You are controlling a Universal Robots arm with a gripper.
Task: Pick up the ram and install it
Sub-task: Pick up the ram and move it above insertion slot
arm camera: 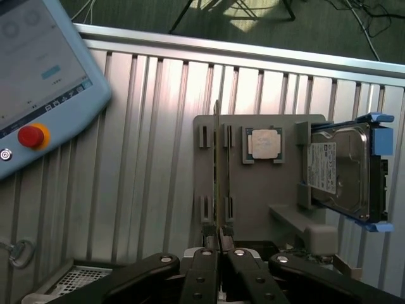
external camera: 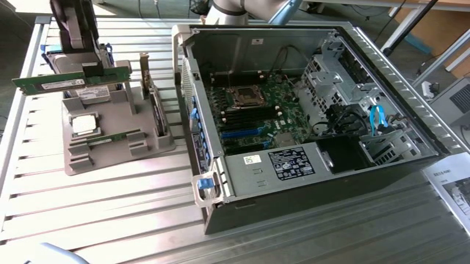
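Note:
My gripper (external camera: pixel 92 73) hangs at the exterior view's left, shut on the ram (external camera: pixel 52 83), a long green stick held level above the grey parts holder (external camera: pixel 110 151). In the wrist view the fingers (arm camera: pixel 207 253) pinch the ram (arm camera: pixel 216 164), seen edge-on over the holder (arm camera: pixel 253 196). A second green stick (external camera: pixel 110 138) lies in a slot of the holder. The open computer case (external camera: pixel 294 176) lies to the exterior view's right, with its motherboard (external camera: pixel 257 110) and memory slots (external camera: pixel 233 116) exposed.
On the holder sit a square silver processor (arm camera: pixel 264 143) and a silver hard drive (arm camera: pixel 342 168) in blue rails. A teach pendant (arm camera: pixel 38 82) with a red button lies on the slatted metal table (external camera: pixel 110 209). A printed sheet (external camera: pixel 452 187) lies beside the case.

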